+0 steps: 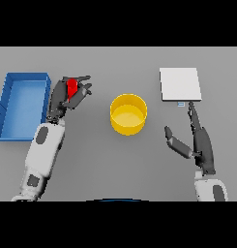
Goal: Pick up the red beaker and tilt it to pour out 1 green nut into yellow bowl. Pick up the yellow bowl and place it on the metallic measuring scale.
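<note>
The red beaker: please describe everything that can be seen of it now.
The red beaker is small and bright red, and looks like plastic. Only part of it shows, because the dark fingers of the left hand are curled round it. It sits between the blue tray and the yellow bowl, well apart from the bowl. Whether it is lifted or tilted, and what it contains, cannot be told.

A big flat grey table (105, 164) fills the whole view (smooth and plain), lit evenly all over.
</note>
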Motion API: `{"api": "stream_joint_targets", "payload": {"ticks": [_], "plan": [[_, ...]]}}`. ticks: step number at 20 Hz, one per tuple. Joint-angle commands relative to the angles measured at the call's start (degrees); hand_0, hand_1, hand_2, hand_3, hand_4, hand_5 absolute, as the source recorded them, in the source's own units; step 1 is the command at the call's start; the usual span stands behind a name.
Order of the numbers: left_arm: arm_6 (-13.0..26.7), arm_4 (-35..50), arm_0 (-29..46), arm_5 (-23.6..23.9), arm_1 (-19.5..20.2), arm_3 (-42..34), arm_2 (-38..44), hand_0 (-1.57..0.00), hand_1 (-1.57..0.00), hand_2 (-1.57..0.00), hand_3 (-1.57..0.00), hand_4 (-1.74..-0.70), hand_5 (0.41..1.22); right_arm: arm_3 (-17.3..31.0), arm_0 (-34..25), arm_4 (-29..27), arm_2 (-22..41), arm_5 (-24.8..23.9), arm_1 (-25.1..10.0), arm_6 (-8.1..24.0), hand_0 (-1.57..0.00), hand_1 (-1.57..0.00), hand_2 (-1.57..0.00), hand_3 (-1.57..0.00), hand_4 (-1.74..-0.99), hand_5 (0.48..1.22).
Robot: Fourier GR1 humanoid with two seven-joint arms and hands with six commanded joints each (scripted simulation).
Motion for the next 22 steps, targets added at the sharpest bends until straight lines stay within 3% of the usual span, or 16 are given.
{"api": "stream_joint_targets", "payload": {"ticks": [1, 4, 10, 15, 20, 22], "plan": [[1.99, -1.56, -1.16, 0.35, 0.61, -0.63, -1.38, -1.55, -1.56, -1.56, -1.55, -1.72, 1.114, -0.32, 0.12, -0.14, -0.09, 0.36, -0.46, -0.47, 0.00, 0.00, 0.00, 0.00, -1.262, 0.658], [8.33, -6.91, -3.54, -1.82, 4.47, -2.19, -6.64, -1.56, -1.56, -1.56, -1.56, -1.73, 1.124, -0.32, 0.01, 0.77, 0.71, 0.15, 0.02, -0.63, 0.00, 0.00, 0.00, 0.00, -1.253, 0.666], [13.62, -12.23, -6.20, -3.09, 6.02, -2.20, -13.21, -1.56, -1.56, -1.56, -1.56, -1.73, 1.112, -0.33, -0.52, 0.97, 0.42, 0.19, -0.47, 1.20, 0.00, 0.00, 0.00, 0.00, -1.256, 0.678], [21.29, -22.80, -11.01, -3.46, 9.65, -0.74, -21.35, -1.57, -1.57, -1.57, -1.57, -1.74, 1.133, -1.24, 0.66, 0.74, 0.81, 0.63, -0.24, 0.69, 0.00, 0.00, 0.00, 0.00, -1.254, 0.687], [23.59, -32.49, -17.07, -7.38, 12.42, 1.94, -30.60, -1.57, -1.57, -1.57, -1.57, -1.74, 1.173, -2.14, 0.62, 0.76, 1.23, 0.94, -0.09, 1.70, 0.00, 0.00, 0.00, 0.00, -1.270, 0.700], [22.78, -34.89, -19.18, -8.43, 13.12, 3.42, -33.07, -1.57, -1.57, -1.57, -1.57, -1.74, 1.190, -2.05, 1.12, 0.69, 1.19, 0.91, -0.01, 1.30, 0.00, 0.00, 0.00, 0.00, -1.274, 0.704]]}}
